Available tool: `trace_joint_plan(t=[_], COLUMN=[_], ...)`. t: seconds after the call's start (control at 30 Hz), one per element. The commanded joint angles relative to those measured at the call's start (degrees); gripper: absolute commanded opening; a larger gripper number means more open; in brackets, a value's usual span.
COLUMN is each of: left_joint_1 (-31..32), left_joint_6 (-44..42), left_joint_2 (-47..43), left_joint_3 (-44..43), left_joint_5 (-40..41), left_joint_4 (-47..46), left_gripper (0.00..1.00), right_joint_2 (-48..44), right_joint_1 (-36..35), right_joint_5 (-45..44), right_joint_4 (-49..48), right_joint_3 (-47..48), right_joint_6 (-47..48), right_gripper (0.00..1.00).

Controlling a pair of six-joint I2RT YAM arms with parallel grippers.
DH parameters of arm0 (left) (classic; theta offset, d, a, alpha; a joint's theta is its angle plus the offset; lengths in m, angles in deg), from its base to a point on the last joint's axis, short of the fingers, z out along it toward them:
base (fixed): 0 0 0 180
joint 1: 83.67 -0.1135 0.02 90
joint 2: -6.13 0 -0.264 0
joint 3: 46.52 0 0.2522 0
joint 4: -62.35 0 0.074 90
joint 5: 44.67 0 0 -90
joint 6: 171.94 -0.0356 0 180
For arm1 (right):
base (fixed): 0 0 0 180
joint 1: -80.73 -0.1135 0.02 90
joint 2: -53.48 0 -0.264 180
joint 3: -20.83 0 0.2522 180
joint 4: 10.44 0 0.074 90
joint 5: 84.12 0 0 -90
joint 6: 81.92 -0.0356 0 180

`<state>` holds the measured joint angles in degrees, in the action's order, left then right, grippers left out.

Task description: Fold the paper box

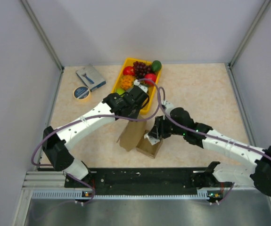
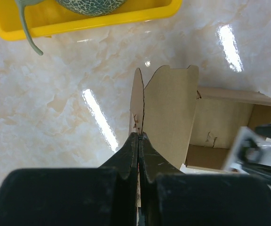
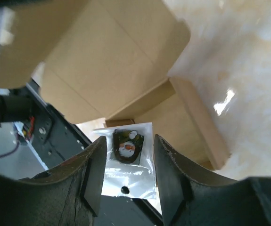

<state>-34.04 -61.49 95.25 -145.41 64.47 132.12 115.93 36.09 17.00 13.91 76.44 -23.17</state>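
At the middle of the desk (image 1: 201, 94), just in front of the yellow tray (image 1: 118, 78), the paper box (image 1: 134, 135) stands partly formed. Its open tray-shaped body rests on the marbled surface, and a tall flap with rounded corners rises at its left side. The left gripper (image 2: 138, 138) reaches down from above, its fingers pressed together on the upper edge of a thin upright cardboard panel beside that flap. The right gripper (image 3: 129, 141) hovers over the open body of the box, its fingers partly spread and letting go of a small clear packet (image 3: 127, 162) with a dark item inside. The packet is just above the box's interior. The tray holds fruit, and a tape roll (image 1: 81, 92) and a blue-grey packet (image 1: 91, 77) lie close together at the far left.
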Motion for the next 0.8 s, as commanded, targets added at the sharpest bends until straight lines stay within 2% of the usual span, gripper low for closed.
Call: trace_joint_plan(t=[0.0,0.2,0.3,0.33,0.37,0.4,0.43,0.5,0.53,0.63,0.77], left_joint_1=[-0.14,-0.06,-0.06,-0.06,-0.06,-0.06,-0.06,-0.06,-0.06,-0.06,-0.06], left_joint_6=[3.02,4.51,4.43,3.56,2.85,1.97,-0.12,-2.42,-4.69,-8.38,-11.91], left_joint_2=[0.26,0.18,0.0,-0.17,-0.61,-0.79,-1.05,-1.49,-1.58,-1.76,-2.55], left_joint_3=[-2.5,-3.21,-3.91,-4.0,-4.0,-4.0,-4.09,-4.61,-4.79,-5.93,-6.37], left_joint_5=[-2.52,-3.4,-4.1,-4.45,-5.33,-5.86,-6.47,-8.83,-9.9,-14.46,-21.85], left_joint_4=[-1.0,0.33,1.03,1.12,1.12,0.86,0.68,-0.37,-0.9,-2.3,-4.32], left_gripper=[0.0,0.0,0.0,0.0,0.0,0.0,0.0,0.0,0.0,0.0,0.01], right_joint_2=[5.48,6.63,2.08,0.4,-1.09,-3.2,-3.91,-4.18,-3.4,-1.38,1.34], right_joint_1=[-4.05,-4.58,-4.4,-3.18,-1.43,0.68,6.96,13.67,19.45,22.23,22.23], right_joint_5=[-2.14,-2.58,-6.8,-7.5,-6.38,-4.72,0.44,7.92,14.92,23.39,27.99], right_joint_4=[-10.06,-9.19,-5.41,-4.27,-3.13,-1.64,-0.84,-1.79,-2.32,-7.05,-14.71], right_joint_3=[-2.56,-3.44,-3.61,-3.44,-3.52,-3.79,-4.4,-6.24,-7.82,-10.9,-11.79], right_joint_6=[-3.29,-3.38,-3.47,-2.95,-2.77,-2.42,-1.9,-1.37,-1.28,-0.49,6.61], right_gripper=[0.45,0.52,0.63,0.71,0.73,0.75,0.76,0.76,0.75,0.74,0.74])
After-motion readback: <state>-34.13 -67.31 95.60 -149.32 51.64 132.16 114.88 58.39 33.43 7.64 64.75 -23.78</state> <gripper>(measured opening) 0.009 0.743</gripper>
